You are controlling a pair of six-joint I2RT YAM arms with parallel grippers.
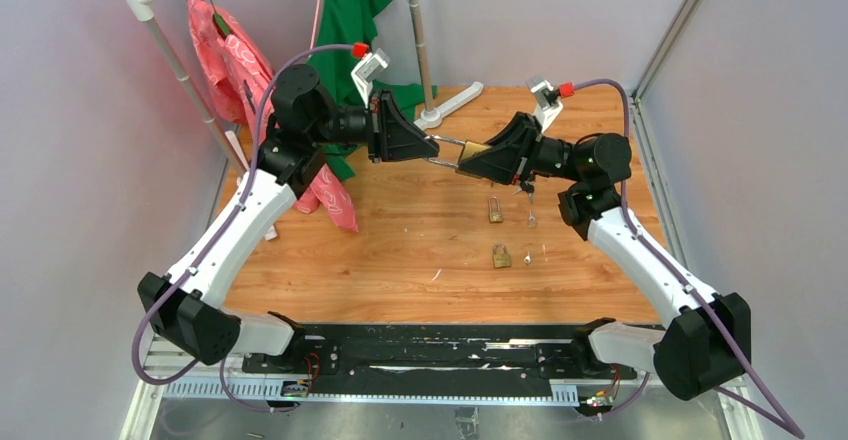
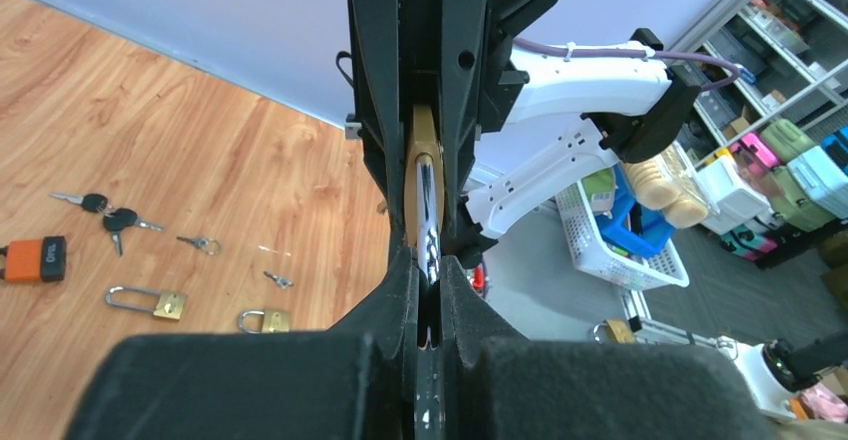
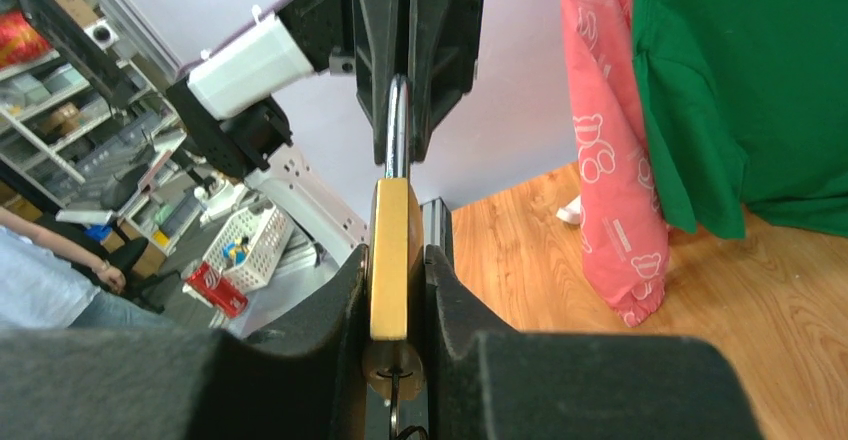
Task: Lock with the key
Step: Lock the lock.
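Note:
A brass padlock [image 1: 472, 151] hangs in the air between the two arms over the wooden table. My right gripper [image 1: 470, 164] is shut on its brass body [image 3: 391, 250]. A key [image 3: 400, 400] sits in the keyhole at the body's near end, and more keys [image 1: 527, 190] dangle below. My left gripper [image 1: 432, 146] is shut on the padlock's steel shackle [image 2: 430, 230], seen edge-on between its fingers [image 2: 400, 290]. The shackle [image 3: 396, 125] runs straight from the body into the left gripper.
Two small brass padlocks [image 1: 495, 210] [image 1: 501, 256] and loose keys [image 1: 530, 222] lie on the table [image 1: 400, 250]. An orange padlock [image 2: 35, 258] and black-headed keys [image 2: 105, 215] show in the left wrist view. A clothes rack with pink [image 1: 225, 60] and green [image 1: 355, 10] garments stands at the back.

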